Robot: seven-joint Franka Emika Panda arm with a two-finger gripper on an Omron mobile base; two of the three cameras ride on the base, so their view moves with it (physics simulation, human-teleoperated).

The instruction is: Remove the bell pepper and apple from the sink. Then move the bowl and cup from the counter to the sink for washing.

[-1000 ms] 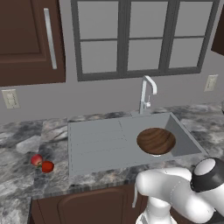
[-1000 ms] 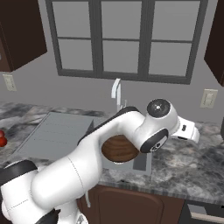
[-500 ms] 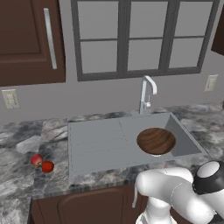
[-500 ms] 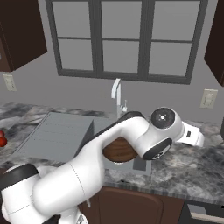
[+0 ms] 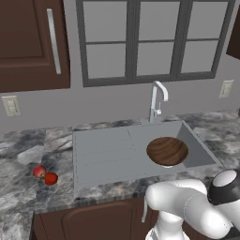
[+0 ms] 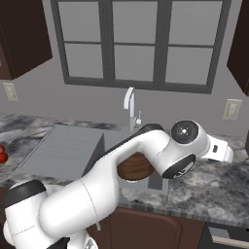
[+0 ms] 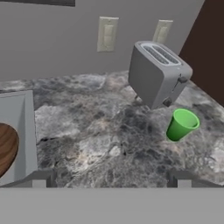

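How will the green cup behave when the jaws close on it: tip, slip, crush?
The cup looks like a plain, smooth, handleless tumbler, so it may slip in a light pinch. It tapers to a narrower base, so a sideways nudge could tip it, then it would likely roll. It seems rigid and light. The toaster stands close behind it, limiting approach.

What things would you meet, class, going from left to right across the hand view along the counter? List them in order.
bowl in the sink → bare stretch of counter → toaster → cup
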